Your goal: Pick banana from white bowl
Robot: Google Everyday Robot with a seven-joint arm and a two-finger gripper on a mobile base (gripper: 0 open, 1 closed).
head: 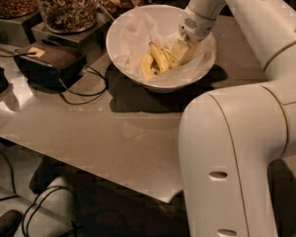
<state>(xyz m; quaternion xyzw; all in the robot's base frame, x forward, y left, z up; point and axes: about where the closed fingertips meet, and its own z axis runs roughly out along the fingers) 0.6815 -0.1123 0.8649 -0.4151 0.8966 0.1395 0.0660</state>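
The white bowl (163, 86) stands at the back of the table, lined with crumpled white paper. Yellow bananas lie together in its middle. One curved banana (159, 57) points up toward the gripper, and a second (147, 66) lies just left of it. My gripper (183, 50) reaches down into the bowl from the upper right. It sits at the right end of the banana cluster, touching or nearly touching it. The gripper hides the right-hand parts of the bananas.
Glass jars of nuts (69, 6) stand on grey stands at the back left. A dark box (49, 60) with trailing cables lies left of the bowl. My white arm (227, 157) fills the right foreground. The table's front edge (89, 168) runs diagonally, with the floor and cables below it.
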